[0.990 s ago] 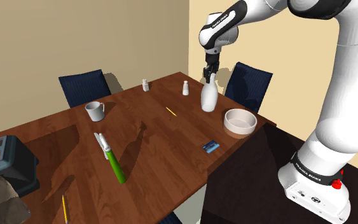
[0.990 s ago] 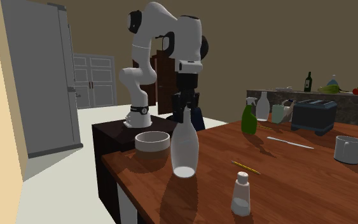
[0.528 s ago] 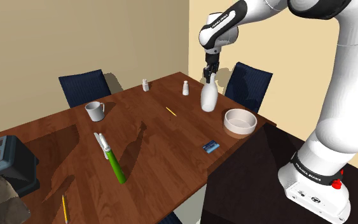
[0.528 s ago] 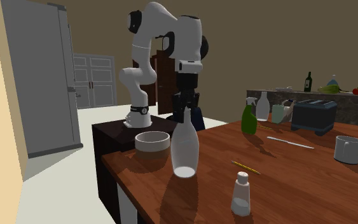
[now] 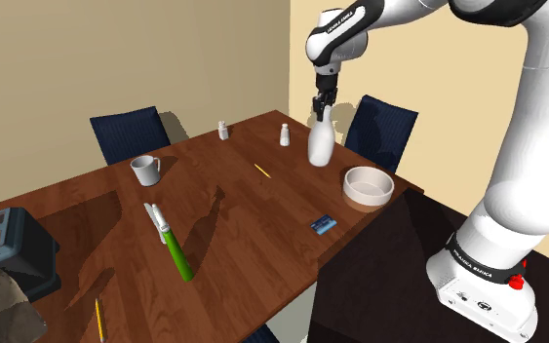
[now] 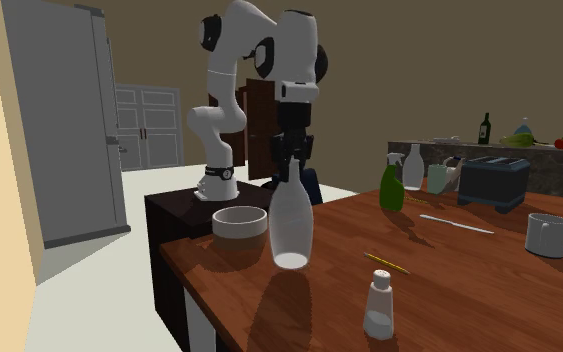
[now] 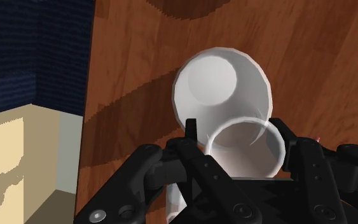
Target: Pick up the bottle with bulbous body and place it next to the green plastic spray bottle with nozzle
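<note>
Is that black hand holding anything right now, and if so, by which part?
Yes. The hand is shut on the white bottle with the bulbous body, clasping it by its narrow neck, just below the mouth.

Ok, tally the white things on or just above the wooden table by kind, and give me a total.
1 white bulbous bottle, in the pincer
1 white bottle behind the green spray bottle
2 small white shakers and
1 white mug with a handle
1 white round bowl
Total: 6

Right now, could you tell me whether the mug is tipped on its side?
No, the mug stands upright on the table, opening upward.
</note>
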`<action>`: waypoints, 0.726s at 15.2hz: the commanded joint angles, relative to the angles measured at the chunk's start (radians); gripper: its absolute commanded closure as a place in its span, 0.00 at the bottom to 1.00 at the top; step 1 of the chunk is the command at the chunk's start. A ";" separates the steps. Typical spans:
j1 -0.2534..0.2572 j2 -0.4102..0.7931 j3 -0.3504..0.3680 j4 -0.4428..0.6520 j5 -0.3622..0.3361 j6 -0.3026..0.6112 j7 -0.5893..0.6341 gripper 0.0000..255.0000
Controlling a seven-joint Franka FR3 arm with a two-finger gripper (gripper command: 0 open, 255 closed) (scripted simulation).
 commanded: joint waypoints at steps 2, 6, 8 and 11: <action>0.001 -0.015 -0.001 0.020 -0.003 -0.035 0.002 1.00; 0.002 -0.036 -0.002 0.048 -0.008 -0.083 0.004 1.00; 0.002 -0.045 -0.003 0.063 -0.009 -0.107 0.005 1.00; 0.003 -0.058 -0.004 0.087 -0.012 -0.143 0.006 1.00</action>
